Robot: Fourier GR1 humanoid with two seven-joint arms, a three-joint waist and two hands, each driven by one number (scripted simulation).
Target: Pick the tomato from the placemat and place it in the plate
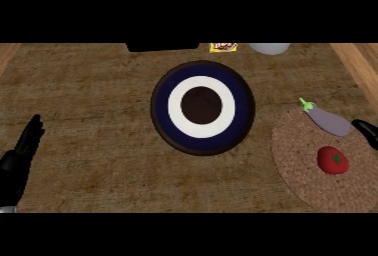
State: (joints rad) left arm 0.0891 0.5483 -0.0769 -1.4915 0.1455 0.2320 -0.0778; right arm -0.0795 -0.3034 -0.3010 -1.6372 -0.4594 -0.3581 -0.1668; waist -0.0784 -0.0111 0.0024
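Two hands show in the head view. Counter [88, 115]: brown, mottled, grainy surface. Plate [203, 145]: round, dark navy rim, white ring, dark brown centre, near the counter's middle. Placemat [303, 175]: round, woven, tan, at the right edge. Tomato [333, 160]: red, smooth, green stem, lying on the placemat's middle part. Eggplant [328, 121]: purple-grey, glossy, on the mat's upper edge. Left hand [21, 155]: at the left edge, fingers straight and apart, holding nothing. Right hand [366, 132]: only a black tip at the right edge; finger state cannot be told.
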